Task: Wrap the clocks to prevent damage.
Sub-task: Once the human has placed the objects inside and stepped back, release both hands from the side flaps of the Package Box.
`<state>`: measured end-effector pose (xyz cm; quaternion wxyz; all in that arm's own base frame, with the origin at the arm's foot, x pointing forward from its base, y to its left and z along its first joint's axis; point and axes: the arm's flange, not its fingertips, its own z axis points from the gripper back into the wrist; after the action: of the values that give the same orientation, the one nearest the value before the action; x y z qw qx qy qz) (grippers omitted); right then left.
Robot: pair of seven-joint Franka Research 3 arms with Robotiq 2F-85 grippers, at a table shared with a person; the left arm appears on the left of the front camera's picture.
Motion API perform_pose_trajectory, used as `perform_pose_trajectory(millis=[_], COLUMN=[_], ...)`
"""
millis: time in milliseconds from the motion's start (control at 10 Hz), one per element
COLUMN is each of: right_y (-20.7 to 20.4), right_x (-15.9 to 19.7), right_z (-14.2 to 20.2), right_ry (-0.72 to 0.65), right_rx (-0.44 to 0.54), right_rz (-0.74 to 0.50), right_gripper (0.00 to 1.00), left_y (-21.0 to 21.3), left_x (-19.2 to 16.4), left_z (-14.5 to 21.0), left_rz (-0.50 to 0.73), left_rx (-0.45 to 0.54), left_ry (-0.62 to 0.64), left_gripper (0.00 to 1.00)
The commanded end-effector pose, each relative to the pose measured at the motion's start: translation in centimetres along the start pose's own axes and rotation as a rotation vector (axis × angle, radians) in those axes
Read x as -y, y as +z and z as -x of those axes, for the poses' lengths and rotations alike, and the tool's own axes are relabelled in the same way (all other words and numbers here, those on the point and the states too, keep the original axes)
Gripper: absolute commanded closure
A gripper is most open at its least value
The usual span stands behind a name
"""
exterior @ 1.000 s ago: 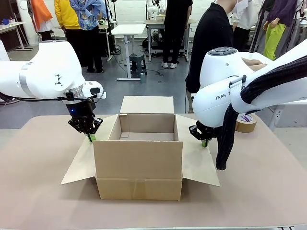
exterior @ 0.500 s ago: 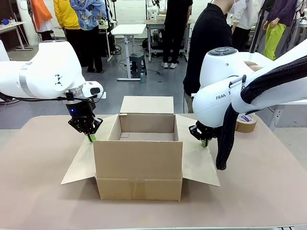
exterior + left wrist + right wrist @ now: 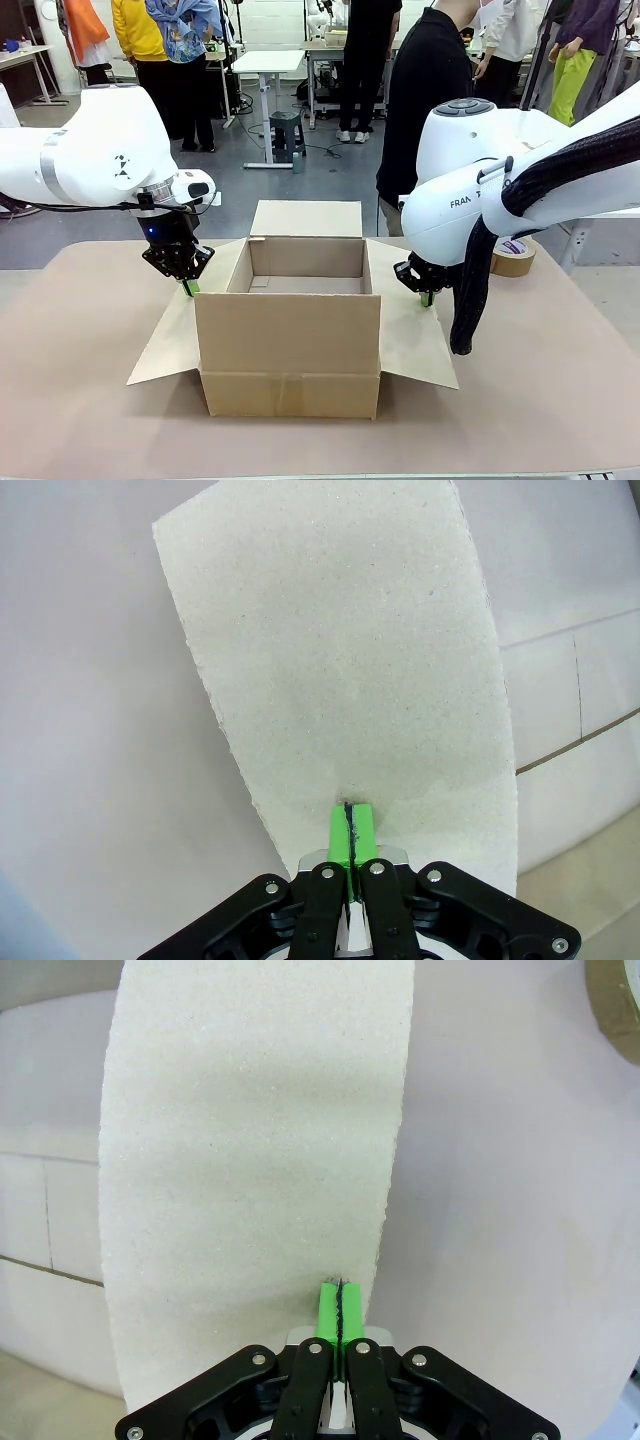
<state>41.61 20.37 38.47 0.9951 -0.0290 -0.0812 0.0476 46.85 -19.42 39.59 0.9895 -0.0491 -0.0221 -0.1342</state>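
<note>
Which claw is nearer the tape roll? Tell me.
Right. The right claw sits at the box flap beside the tape roll; the left claw is across the box.

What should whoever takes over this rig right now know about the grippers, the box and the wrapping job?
Left gripper: shut, holding nothing, tip on the box's left flap.
Right gripper: shut, holding nothing, tip on the right flap.
Cardboard box: mid-table, all flaps open. Tape roll on the table at far right; a person stands at the far side.
Done: box opened, side flaps apparently pinned down.
Left: wrapping the clocks, it seems, then packing.
</note>
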Motion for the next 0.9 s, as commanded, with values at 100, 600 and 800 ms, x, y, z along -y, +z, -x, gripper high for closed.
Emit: perform_pose_trajectory(millis=[100, 600, 800], right_y=[-0.12, -0.12, -0.12], right_x=[0.0, 0.0, 0.0], right_z=[0.05, 0.05, 0.05], right_ry=[0.003, 0.003, 0.003], right_rx=[0.0, 0.0, 0.0], right_rz=[0.007, 0.007, 0.007], right_gripper=[0.99, 0.99, 0.99], left_y=[-0.06, -0.06, -0.06], left_x=[-0.04, -0.04, -0.04], left_z=[0.0, 0.0, 0.0], left_rz=[-0.005, -0.005, -0.005], left_rx=[-0.002, -0.002, -0.002], left_ry=[0.006, 0.006, 0.006], left_gripper=[1.0, 1.0, 1.0])
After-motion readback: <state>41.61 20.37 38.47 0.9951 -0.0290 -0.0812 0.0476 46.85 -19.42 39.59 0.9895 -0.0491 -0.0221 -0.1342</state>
